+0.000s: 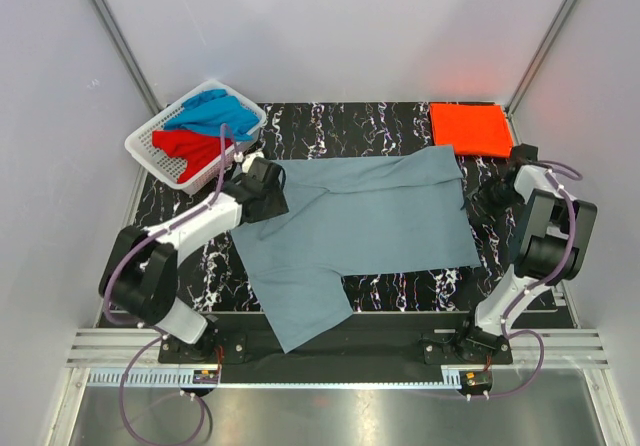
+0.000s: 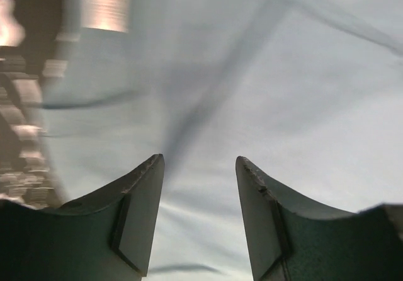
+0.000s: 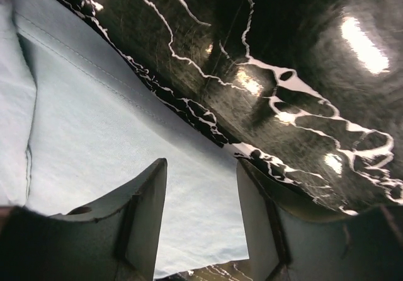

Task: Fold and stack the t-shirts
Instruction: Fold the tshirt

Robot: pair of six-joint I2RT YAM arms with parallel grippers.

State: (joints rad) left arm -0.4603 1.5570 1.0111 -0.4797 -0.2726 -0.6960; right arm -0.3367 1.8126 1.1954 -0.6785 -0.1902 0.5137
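A dull grey-blue t-shirt lies spread flat on the black marbled table, one sleeve hanging over the near edge. My left gripper hovers at the shirt's far left corner; in the left wrist view the left gripper is open with only smooth cloth beneath it. My right gripper is at the shirt's right edge, and in the right wrist view the right gripper is open astride the cloth's hem. An orange-red t-shirt lies folded at the far right corner.
A white slotted basket at the far left holds a bright blue t-shirt and a red t-shirt. Grey walls enclose the table on three sides. Bare marbled table shows right of the grey-blue shirt.
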